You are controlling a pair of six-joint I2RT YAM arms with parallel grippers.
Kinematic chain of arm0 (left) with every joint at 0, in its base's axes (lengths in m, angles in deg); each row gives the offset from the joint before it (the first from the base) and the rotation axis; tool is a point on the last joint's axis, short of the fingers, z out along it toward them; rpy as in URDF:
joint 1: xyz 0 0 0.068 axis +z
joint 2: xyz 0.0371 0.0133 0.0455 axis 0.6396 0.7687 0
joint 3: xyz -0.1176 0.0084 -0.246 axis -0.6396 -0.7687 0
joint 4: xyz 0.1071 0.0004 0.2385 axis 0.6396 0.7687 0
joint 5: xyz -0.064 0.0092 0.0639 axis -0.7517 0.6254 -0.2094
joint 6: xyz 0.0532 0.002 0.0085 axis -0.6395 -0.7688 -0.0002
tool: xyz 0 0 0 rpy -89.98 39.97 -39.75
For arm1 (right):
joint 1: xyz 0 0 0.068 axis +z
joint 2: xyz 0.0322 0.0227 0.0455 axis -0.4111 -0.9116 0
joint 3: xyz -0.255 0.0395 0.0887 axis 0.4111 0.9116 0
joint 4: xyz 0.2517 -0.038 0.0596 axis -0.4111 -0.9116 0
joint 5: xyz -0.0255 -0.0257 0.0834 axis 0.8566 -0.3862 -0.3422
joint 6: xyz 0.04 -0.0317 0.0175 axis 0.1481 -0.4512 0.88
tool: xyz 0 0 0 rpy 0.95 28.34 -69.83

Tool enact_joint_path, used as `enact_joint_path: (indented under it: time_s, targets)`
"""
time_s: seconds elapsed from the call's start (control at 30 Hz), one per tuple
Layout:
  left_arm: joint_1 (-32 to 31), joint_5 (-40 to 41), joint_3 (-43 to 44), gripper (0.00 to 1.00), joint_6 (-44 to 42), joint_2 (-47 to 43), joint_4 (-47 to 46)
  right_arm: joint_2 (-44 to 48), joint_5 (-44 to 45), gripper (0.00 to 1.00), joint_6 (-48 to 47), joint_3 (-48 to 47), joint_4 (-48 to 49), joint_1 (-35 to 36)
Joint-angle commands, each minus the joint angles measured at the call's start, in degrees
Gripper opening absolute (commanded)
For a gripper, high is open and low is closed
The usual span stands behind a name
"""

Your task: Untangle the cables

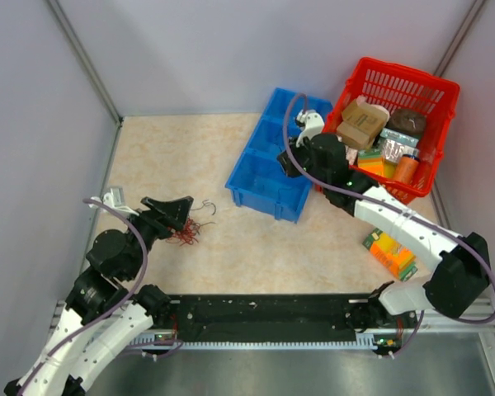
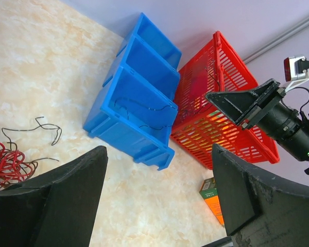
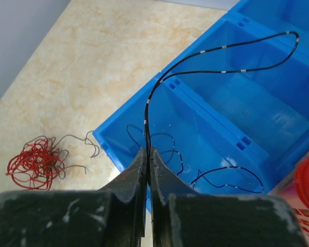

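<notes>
Our right gripper (image 3: 148,152) clamps one dark cable (image 3: 195,70) over the blue bin (image 1: 260,196), where another seemingly lies, but the red tangle (image 3: 35,163) at left, beside our spread-open left gripper (image 2: 158,154), is not yet undone.

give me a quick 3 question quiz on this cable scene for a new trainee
1. Multiple choice: the right gripper is shut on A) nothing B) a dark cable C) a pen.
2. True or false: the red cable tangle lies on the table, outside the blue bin.
3. Fill in: the left gripper has its jaws ____.

Key: 1 B; 2 true; 3 open.
</notes>
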Motion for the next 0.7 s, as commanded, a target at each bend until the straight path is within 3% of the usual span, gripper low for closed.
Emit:
enact_joint_path:
  time_s: [0.0,0.2,0.33,0.53,0.67]
  targets:
    - [0.2,-0.6,-0.6,0.86,-0.6,1.8,-3.4,-2.1,-1.8,0.0,-2.8,-2.1,-1.9,0.3]
    - [0.1,-1.7,-0.4,0.87,-0.6,3.4,-2.7,-14.9,-0.3,0.0,-4.8,-12.5,-8.6,2.1]
    - [0.0,-1.2,-0.3,0.87,-0.8,2.9,-1.7,-24.7,-9.4,0.0,-2.7,-21.1,-16.2,3.0]
    - [0.1,-2.7,-0.8,0.89,-1.0,4.1,-0.8,-31.1,-16.2,0.0,-5.3,-24.6,-25.5,-0.7]
    - [0.2,-1.4,-0.5,0.91,-0.1,8.4,2.2,-34.8,-16.2,0.0,-8.5,-29.2,-31.7,-0.7]
